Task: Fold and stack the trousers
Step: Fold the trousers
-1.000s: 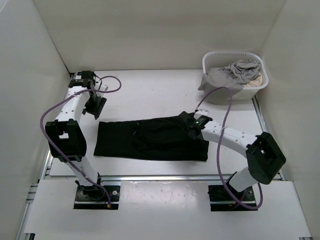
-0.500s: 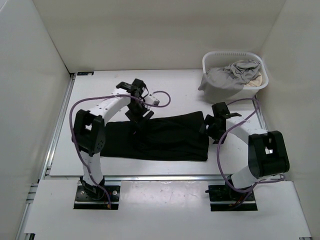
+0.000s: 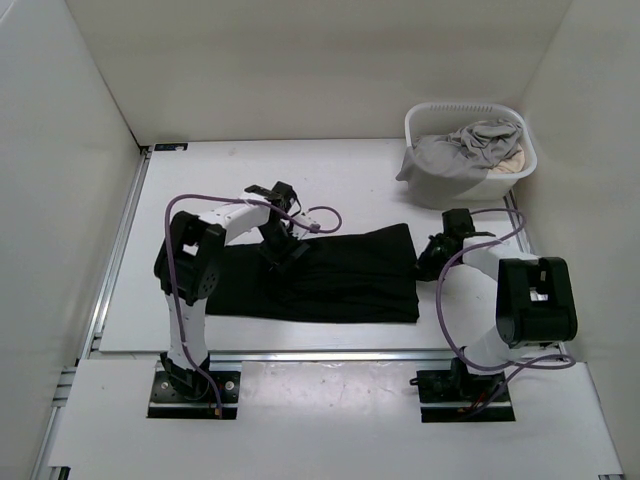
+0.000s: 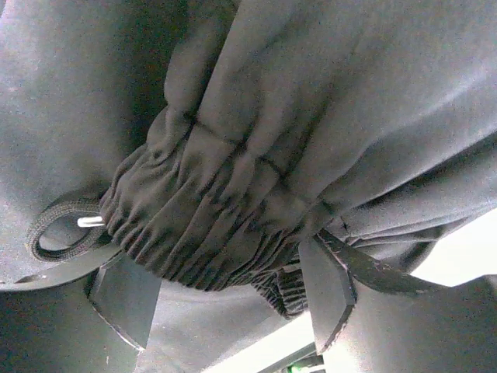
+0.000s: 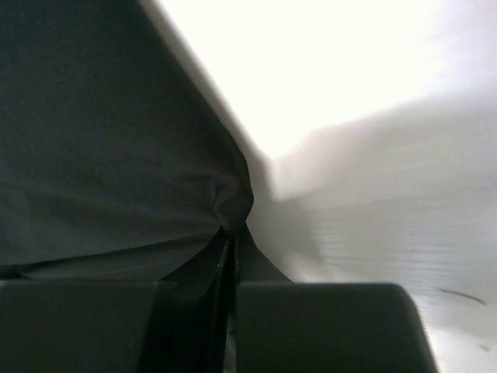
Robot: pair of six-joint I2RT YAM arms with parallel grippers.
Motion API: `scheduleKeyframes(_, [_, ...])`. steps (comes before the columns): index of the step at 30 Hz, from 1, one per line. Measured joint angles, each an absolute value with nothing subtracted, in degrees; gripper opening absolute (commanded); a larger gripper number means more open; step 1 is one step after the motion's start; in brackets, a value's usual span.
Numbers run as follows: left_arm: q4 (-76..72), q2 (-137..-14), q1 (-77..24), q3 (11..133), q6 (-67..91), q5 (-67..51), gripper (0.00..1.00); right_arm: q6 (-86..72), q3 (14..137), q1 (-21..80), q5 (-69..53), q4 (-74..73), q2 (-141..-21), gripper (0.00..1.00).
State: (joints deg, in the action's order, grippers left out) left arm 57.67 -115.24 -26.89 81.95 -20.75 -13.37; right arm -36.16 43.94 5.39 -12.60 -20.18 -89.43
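The black trousers lie flat and long across the middle of the table. My left gripper is low over their upper edge, left of centre. In the left wrist view it stands open, its fingers on either side of the bunched elastic waistband, with a drawstring loop at the left. My right gripper is at the trousers' right end. In the right wrist view it is shut on a pinched fold of the trousers' edge.
A white basket stands at the back right, holding a light grey garment and a beige cloth. Bare white table lies behind the trousers. Walls close in on the left, back and right.
My left arm has swung from the far left corner onto the trousers' upper edge. My right gripper came down from over the trousers to their right end and shut on the fabric.
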Motion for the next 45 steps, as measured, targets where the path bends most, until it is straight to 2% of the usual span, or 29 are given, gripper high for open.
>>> scheduleKeyframes(2, [57.3, -115.2, -27.0, 82.0, -20.5, -14.2, 0.79, -35.5, 44.2, 3.6, -13.3, -22.1, -88.9, 0.00])
scheduleKeyframes(8, [57.4, -113.1, -27.4, 83.1, -21.2, -16.2, 1.00, -30.9, 53.9, 1.0, -10.1, -34.7, -85.7, 0.00])
scheduleKeyframes(15, [57.5, -99.4, -23.2, 77.2, -23.1, -14.0, 1.00, -26.7, 69.0, -0.5, -1.3, -47.9, -78.4, 0.00])
scheduleKeyframes(18, [56.9, -98.9, -22.1, 74.0, -23.1, -12.4, 1.00, -25.7, 76.7, 0.9, 3.6, -54.4, -76.9, 0.00])
scheduleKeyframes(22, [56.1, -105.0, -22.1, 71.7, -22.5, -12.5, 1.00, -26.7, 85.6, 13.1, 9.5, -60.3, -78.7, 0.00])
scheduleKeyframes(28, [56.9, -111.2, -22.0, 76.2, -20.1, -16.5, 1.00, -33.5, 94.5, 37.9, 17.3, -64.8, -93.3, 0.00])
scheduleKeyframes(30, [57.1, -112.2, -21.9, 77.5, -19.7, -18.6, 0.94, -36.1, 98.0, 43.5, 18.9, -66.8, -99.8, 0.00])
scheduleKeyframes(32, [57.1, -113.0, -21.8, 78.4, -19.6, -20.0, 0.81, -38.5, 103.2, 47.7, 19.9, -68.3, -106.7, 0.00])
scheduleKeyframes(33, [57.0, -113.5, -21.8, 78.8, -19.7, -20.8, 0.63, -39.7, 106.7, 49.4, 20.5, -68.9, -110.4, 0.00])
scheduleKeyframes(35, [56.3, -114.9, -21.8, 79.5, -19.6, -22.5, 0.48, -41.9, 115.5, 52.4, 21.6, -70.8, -118.1, 0.00])
scheduleKeyframes(38, [55.2, -116.4, -21.1, 79.5, -19.3, -24.7, 0.14, -44.1, 124.9, 55.2, 22.3, -71.9, -125.5, 0.00])
scheduleKeyframes(45, [54.9, -117.4, -20.0, 77.8, -19.2, -31.2, 0.14, -45.7, 125.8, 57.0, 19.5, -69.4, -126.7, 0.00])
